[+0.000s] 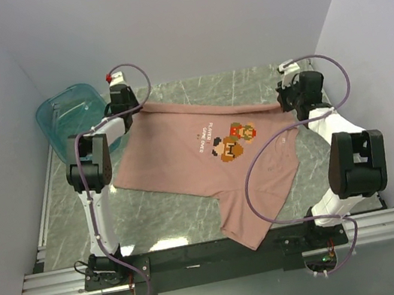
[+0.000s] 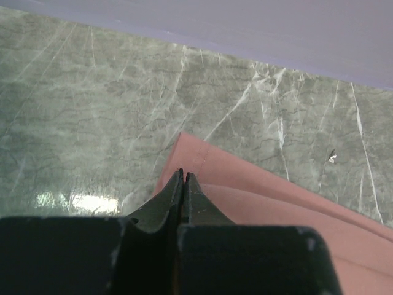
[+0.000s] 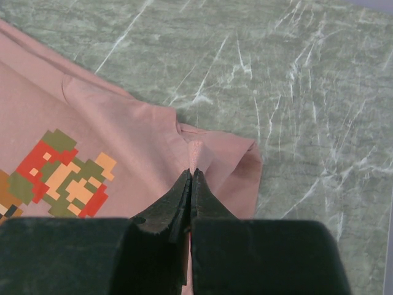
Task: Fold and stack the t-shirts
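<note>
A dusty-pink t-shirt (image 1: 183, 157) lies spread on the marble table, its pixel-art graphic (image 1: 232, 141) facing up. My left gripper (image 1: 136, 112) is shut on the shirt's far-left corner. In the left wrist view the closed fingertips (image 2: 183, 176) sit on the pink cloth (image 2: 264, 209). My right gripper (image 1: 285, 103) is shut on the shirt's far-right edge. In the right wrist view (image 3: 193, 173) a small ridge of cloth (image 3: 195, 153) rises from the pinch, with the graphic (image 3: 61, 175) to the left. The far edge runs straight between both grippers.
A translucent teal tub (image 1: 72, 112) stands at the far left, just behind the left arm. The near part of the shirt (image 1: 253, 225) reaches the table's front rail (image 1: 200, 254). Grey walls close in the left, back and right.
</note>
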Tool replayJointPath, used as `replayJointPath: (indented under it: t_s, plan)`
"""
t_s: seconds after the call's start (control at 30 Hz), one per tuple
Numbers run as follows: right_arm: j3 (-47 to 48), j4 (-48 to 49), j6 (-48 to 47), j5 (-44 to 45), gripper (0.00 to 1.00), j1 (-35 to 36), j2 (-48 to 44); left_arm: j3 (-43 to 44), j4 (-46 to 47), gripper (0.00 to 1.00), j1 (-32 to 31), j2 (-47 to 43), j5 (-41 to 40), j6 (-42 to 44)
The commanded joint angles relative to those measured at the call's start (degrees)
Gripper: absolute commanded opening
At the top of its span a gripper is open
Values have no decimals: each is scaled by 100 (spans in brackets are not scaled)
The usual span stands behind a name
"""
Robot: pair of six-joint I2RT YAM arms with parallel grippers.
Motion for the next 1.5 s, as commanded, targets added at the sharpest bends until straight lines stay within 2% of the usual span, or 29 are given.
replayJointPath:
  t_s: [0.0, 0.13, 0.37, 0.57, 0.9, 0.97, 1.13, 1.47]
  plan:
    - [-87, 207, -93, -19, 0, -42, -245, -95, 155, 4, 33, -502, 68, 72]
    - [-184, 216, -120, -2, 0, -51, -236, -174, 164, 5, 33, -563, 76, 80]
    - [-272, 225, -164, 33, 0, -42, -236, -297, 102, 27, 86, -669, 138, 19]
    - [-281, 190, -173, 42, 0, -51, -210, -350, 15, 39, 130, -774, 156, -78]
    - [-263, -144, -409, -124, 0, -51, -254, -385, -47, 47, 165, -1002, 586, -87]
    - [-246, -284, -506, -177, 0, -33, -254, -429, 5, 51, 156, -1073, 735, -87]
    - [-289, -425, -682, -283, 0, -33, -315, -499, 164, 55, 156, -1345, 1017, -104]
    - [-465, -645, -884, -520, 0, -42, -579, -868, 296, 57, 156, -2057, 1333, -87]
